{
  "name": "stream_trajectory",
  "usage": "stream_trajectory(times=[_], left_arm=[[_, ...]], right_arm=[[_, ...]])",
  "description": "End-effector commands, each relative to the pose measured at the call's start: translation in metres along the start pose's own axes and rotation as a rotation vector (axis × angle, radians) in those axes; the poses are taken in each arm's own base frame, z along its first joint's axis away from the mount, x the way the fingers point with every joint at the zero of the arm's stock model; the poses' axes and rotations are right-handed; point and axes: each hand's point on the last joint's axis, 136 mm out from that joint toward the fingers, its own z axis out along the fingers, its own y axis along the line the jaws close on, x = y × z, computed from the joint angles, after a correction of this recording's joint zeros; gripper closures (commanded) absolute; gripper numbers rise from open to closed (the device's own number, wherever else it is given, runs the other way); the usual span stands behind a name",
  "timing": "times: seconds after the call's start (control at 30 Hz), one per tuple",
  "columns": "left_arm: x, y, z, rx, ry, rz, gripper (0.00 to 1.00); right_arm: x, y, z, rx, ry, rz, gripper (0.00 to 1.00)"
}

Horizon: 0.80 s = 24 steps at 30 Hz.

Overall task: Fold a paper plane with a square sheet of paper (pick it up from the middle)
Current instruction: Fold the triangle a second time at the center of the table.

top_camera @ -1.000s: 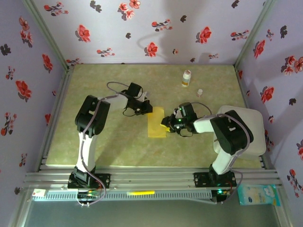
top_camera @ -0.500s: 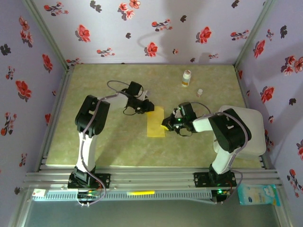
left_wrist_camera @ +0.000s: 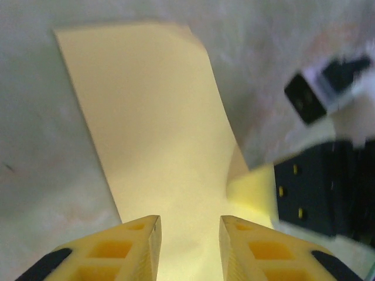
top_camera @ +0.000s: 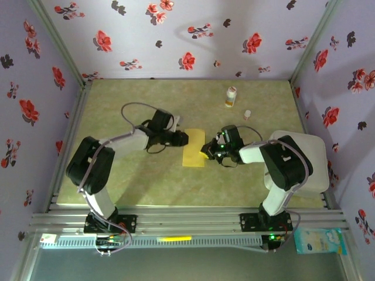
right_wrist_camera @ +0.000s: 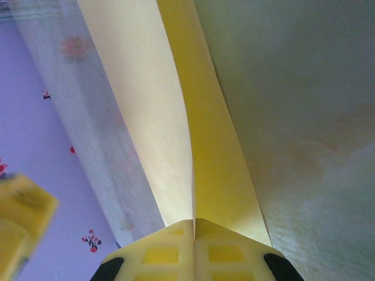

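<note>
At the middle of the tabletop, pinches the right long edge of the square sheet of paper in the tightly closed right gripper. Poises the left gripper, parted and empty, over the far-left edge. Lies half-folded, long axis far-to-near, between both.

Overhead view looks down; both wrist views closely share the paper.

On my bench a small white-and-orange bottle stands at the far side, a tiny white object near it; flowered walls surround us.
</note>
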Motion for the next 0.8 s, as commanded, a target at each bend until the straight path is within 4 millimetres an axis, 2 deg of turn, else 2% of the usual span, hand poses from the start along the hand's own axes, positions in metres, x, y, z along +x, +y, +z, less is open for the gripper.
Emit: stream_trajectory(times=[0.0, 0.13, 0.27, 0.4, 0.77], left_arm=[[0.004, -0.023, -0.008, -0.037, -0.084, 0.182, 0.68], [0.028, -0.042, -0.006, -0.103, -0.076, 0.347, 0.64], [0.045, -0.058, 0.002, -0.187, -0.08, 0.506, 0.48], [0.056, -0.061, 0.012, -0.287, -0.059, 0.63, 0.45], [0.054, -0.057, 0.034, -0.422, -0.054, 0.755, 0.43]], right_arm=[[-0.003, 0.011, -0.004, -0.012, -0.02, -0.007, 0.97], [-0.002, 0.012, -0.003, -0.012, -0.008, -0.009, 0.96], [-0.002, 0.012, -0.002, -0.013, -0.005, -0.01, 0.94], [-0.001, 0.013, -0.003, -0.015, -0.003, -0.011, 0.92], [-0.001, 0.016, -0.003, -0.026, -0.002, -0.012, 0.9]])
